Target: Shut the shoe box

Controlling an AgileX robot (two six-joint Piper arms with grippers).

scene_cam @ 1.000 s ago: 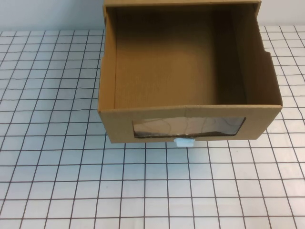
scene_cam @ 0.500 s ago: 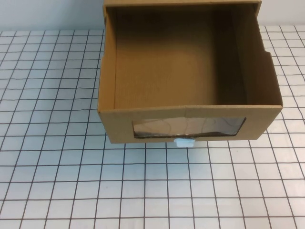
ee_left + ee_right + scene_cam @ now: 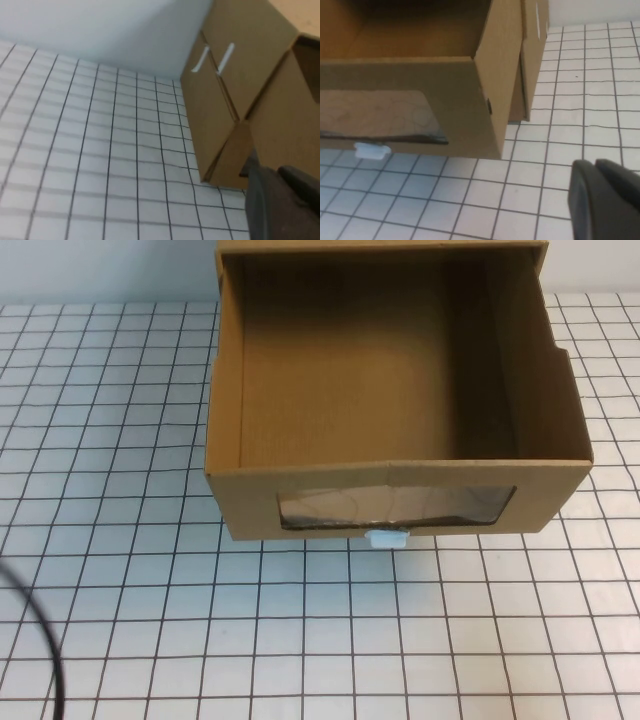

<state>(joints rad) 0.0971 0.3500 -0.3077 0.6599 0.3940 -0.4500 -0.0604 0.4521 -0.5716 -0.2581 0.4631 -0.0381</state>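
Centre-far on the gridded table (image 3: 120, 440): shoe box (image 3: 250, 502), brown cardboard, drawer type. Drawer is pulled well out toward the near side, open top, nothing visible inside. Only the front lip of the outer sleeve (image 3: 380, 246) shows, at the far edge of the high view. So the box is not closed.

Front panel faces near. Clear plastic window (image 3: 395, 507) spans most of its width, and the film looks wrinkled. Small white pull tab (image 3: 386, 538) sits just below the window, roughly mid-panel, overhanging the bottom edge. Right side wall of the drawer has a stepped cut toward the far end.

Left gripper (image 3: 280, 197): not in the high view, only a dark part of it shows in its own wrist camera. It sits left of the box, off the drawer's left side, not touching the cardboard. Grip state: closed, empty. That camera also shows the sleeve's left side with two short white marks (image 3: 226, 57) on it, and the drawer sticking out nearer.

Right gripper (image 3: 602, 200): likewise only in its own wrist camera. It is on the near-right of the drawer's front right corner, above bare tiles, clear of the box. Grip state: closed, empty.

Thin dark cable (image 3: 40, 640) curves across the near-left corner of the table.
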